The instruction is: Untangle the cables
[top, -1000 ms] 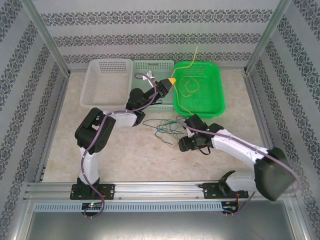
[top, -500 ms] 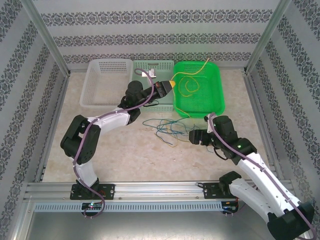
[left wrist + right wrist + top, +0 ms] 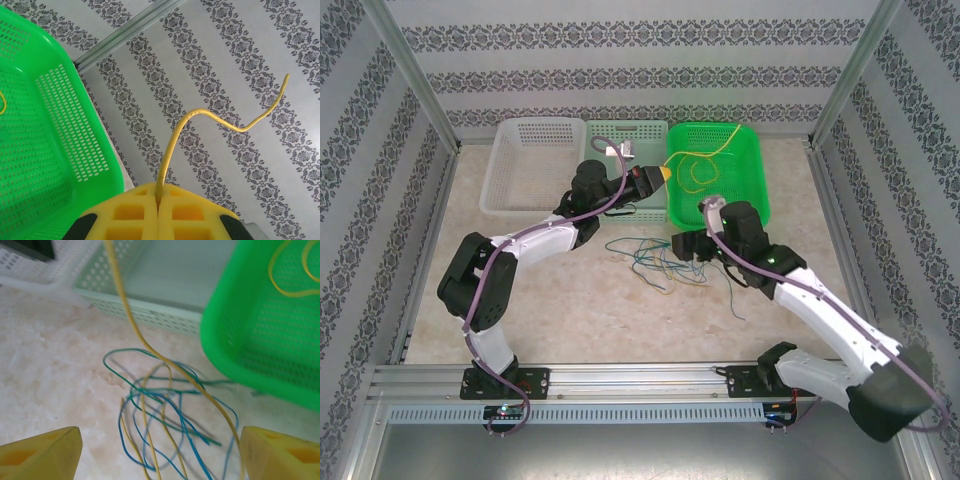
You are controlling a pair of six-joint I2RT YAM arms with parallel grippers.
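Left gripper [image 3: 662, 174] is sitting at the left rim of the green basket [image 3: 740, 200], with a yellow cable [image 3: 718, 148] trailing from it across the basket. Right gripper [image 3: 682, 245] is hovering above the tangled cables [image 3: 642, 257] lying on the table [image 3: 570, 300].

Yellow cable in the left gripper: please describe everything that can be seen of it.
The yellow cable is a thin, smooth wire, plastic-coated by its look. The left gripper is shut on it and clamps it at the very tips. From there the cable rises, bends over in a wavy curve and ends free in the air, in front of the patterned wall and close to the rim of the green basket. The free end touches nothing. Behind the grip it hangs down towards the tangled cables.
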